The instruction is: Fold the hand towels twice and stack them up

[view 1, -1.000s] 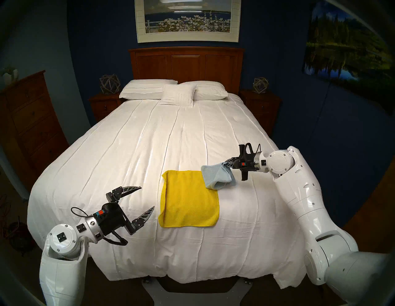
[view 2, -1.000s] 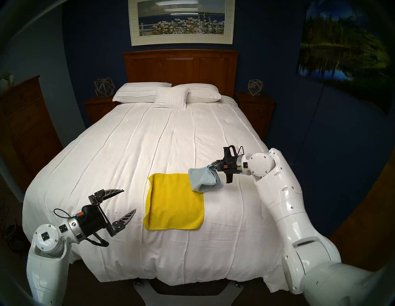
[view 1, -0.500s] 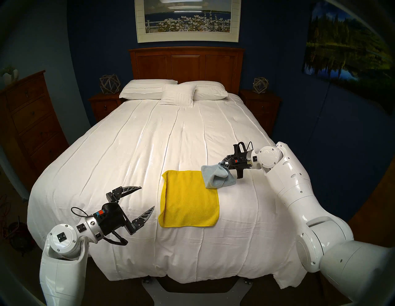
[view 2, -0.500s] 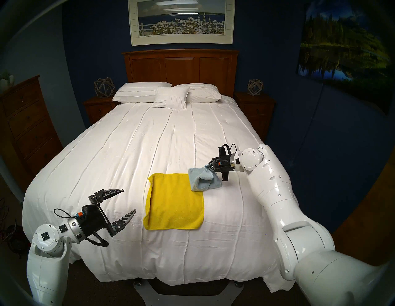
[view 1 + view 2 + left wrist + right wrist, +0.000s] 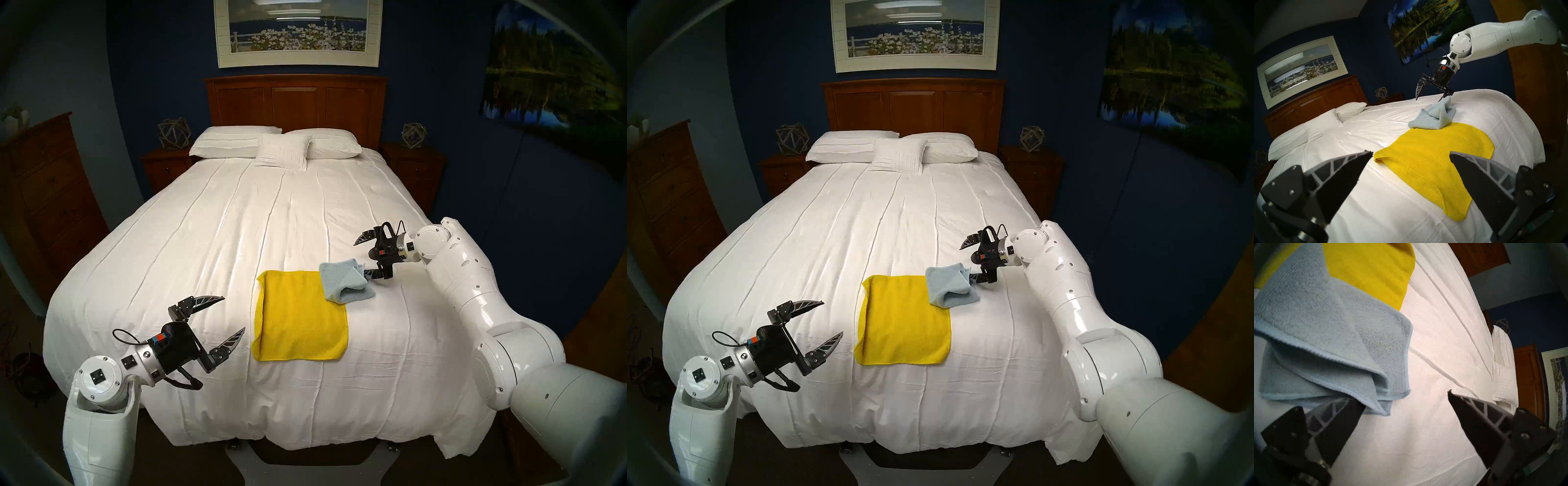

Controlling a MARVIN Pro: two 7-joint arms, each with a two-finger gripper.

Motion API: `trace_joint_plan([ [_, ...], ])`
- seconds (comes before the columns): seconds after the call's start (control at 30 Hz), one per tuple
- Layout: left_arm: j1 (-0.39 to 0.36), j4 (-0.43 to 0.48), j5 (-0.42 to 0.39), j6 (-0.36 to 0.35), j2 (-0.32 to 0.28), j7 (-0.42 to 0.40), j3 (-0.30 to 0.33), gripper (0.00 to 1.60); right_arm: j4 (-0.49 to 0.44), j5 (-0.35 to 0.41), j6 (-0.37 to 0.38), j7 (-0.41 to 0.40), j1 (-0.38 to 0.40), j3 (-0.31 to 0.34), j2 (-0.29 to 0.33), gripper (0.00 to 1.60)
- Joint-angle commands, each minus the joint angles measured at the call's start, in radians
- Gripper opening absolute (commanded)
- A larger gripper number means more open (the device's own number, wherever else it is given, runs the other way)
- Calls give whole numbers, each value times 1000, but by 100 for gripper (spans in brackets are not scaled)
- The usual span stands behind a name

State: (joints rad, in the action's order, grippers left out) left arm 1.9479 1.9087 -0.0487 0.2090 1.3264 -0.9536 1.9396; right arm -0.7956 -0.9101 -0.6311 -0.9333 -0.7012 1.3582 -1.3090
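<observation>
1. Far left: the left tool (image 5: 222, 314) hangs above the white bedspread (image 5: 203, 244) with its jaws spread wide, holding nothing. It points towards the towels.

2. Moving right: the yellow towel (image 5: 300, 317) lies flat on the bedspread near the foot of the bed, close to square. Its left edge is curled under a little and its far right corner is covered. From the left tool it lies just to the right, the near-left corner only a short way beyond the fingertips. I judge the left arm the nearer one for this towel.

3. On that far right corner sits the pale grey-blue towel (image 5: 346, 283), partly on the yellow and partly on the bedspread. It looks folded but lumpy: the layers gape at the front, one flap stands up, and the hemmed edges do not line up in the right wrist view.

4. Far right: the right tool (image 5: 362, 255) is wide open and grips nothing. Its lower finger (image 5: 1342, 411) sits right at the grey-blue towel's right end, apparently tucked under a hem; the upper one is well clear. That towel lies just left of this tool.

5. My read: the grey-blue towel is set down, the yellow towel looks unfolded or only once folded, and stacking is not yet done.
</observation>
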Motion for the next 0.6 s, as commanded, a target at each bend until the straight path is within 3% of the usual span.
trace_joint_plan([
  [0.0, 1, 16, -4, 2, -1, -2, 3, 160, 18, 30, -105, -20, 98, 8, 39, 160],
  [0.2, 2, 19, -4, 1, 0, -4, 4, 160, 15, 103, -219, -99, 82, 30, 67, 160],
  [0.37, 3, 20, -4, 0, 1, -5, 5, 160, 6, 179, -261, -175, 59, 51, 67, 160],
  [0.5, 3, 20, -4, 0, 2, -6, 6, 160, -54, 235, -263, -145, 24, 12, 99, 160],
  [0.53, 2, 20, -4, 0, 2, -6, 6, 160, -77, 260, -267, -186, 11, 29, 101, 160],
  [0.57, 2, 19, -3, 0, 3, -7, 6, 160, -92, 265, -267, -129, -1, -3, 121, 160],
])
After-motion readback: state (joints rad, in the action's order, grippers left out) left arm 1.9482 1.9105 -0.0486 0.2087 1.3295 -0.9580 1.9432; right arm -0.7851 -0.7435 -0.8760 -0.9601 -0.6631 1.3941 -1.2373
